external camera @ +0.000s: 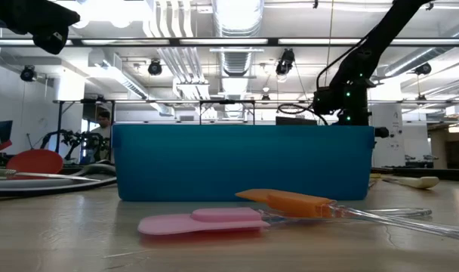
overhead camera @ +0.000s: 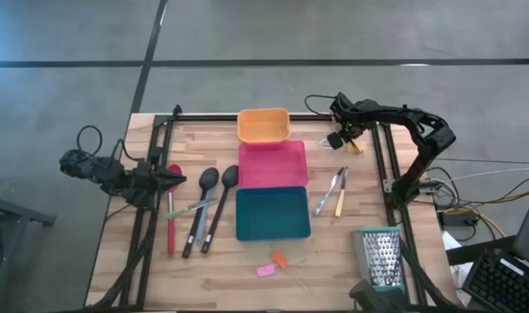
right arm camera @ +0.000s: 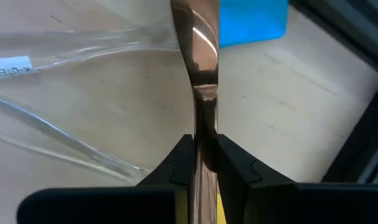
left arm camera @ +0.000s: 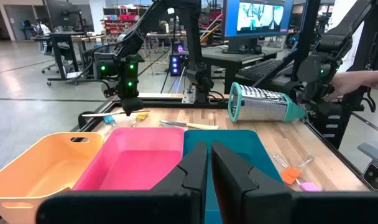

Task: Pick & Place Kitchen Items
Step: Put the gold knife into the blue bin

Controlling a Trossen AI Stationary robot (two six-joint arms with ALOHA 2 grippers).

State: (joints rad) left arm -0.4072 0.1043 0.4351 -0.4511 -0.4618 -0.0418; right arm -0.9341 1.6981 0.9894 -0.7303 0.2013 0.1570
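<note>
My right gripper (overhead camera: 338,139) is at the table's far right, low over the wood, shut on a thin copper-coloured metal utensil (right arm camera: 198,56). A small blue piece with a clear handle (right arm camera: 251,22) lies just beyond it. My left gripper (overhead camera: 179,180) is shut and empty above the red spatula's head (overhead camera: 171,174) at the left. Two black spoons (overhead camera: 219,178), a grey spoon (overhead camera: 199,222), a knife with a blue-and-white handle, a yellow-handled knife (overhead camera: 340,206) and orange and pink pieces (overhead camera: 273,264) lie flat on the table. My right gripper pinches the copper-coloured metal strip (right arm camera: 204,124) between its two fingers, which lie along it; the strip runs forward past the fingertips. The fingers point down at the table (left arm camera: 130,102). Whether the utensil is clear of the wood, I cannot tell.
Orange (overhead camera: 263,124), pink (overhead camera: 273,163) and teal (overhead camera: 272,213) trays stand in a row down the table's middle. A metal box grater (overhead camera: 382,256) lies at the near right. Black frame rails (overhead camera: 382,165) run along both sides. A person's hand (left arm camera: 357,78) shows beyond the table.
</note>
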